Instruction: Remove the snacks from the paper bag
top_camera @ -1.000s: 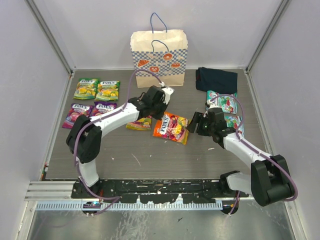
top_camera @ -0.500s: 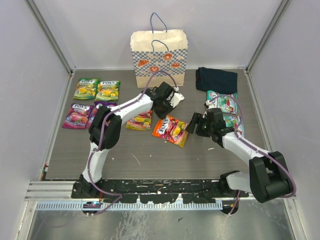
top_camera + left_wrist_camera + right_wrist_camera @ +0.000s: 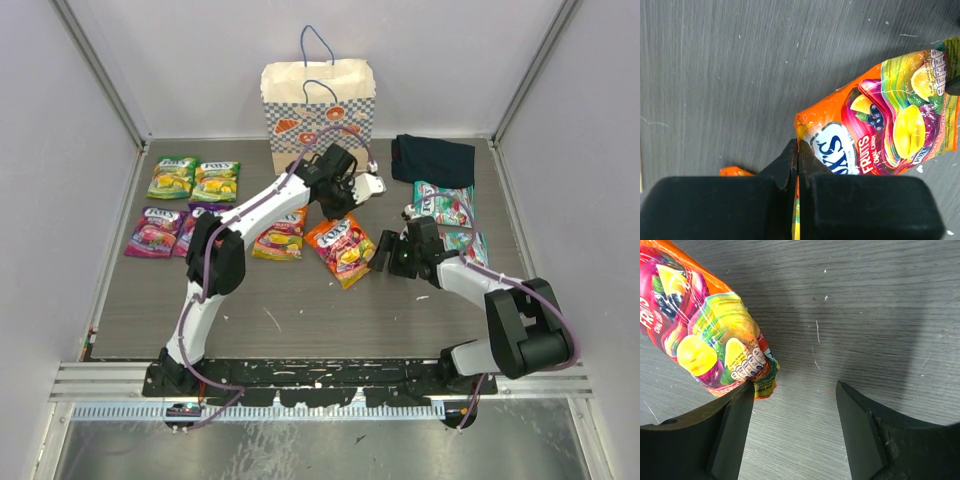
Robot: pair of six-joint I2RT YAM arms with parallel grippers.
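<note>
Partly, left gripper (image 3: pixel 798 150) covers orange pouch (image 3: pixel 880 135).

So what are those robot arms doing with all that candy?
They are emptying candy pouches out of the paper bag, which stands at the back. Many pouches lie on the table: green-yellow ones and purple ones on the left, teal-white ones on the right. The right gripper is open at the end of an orange pouch in the middle. The left gripper is shut, pinching that pouch's corner.
</note>
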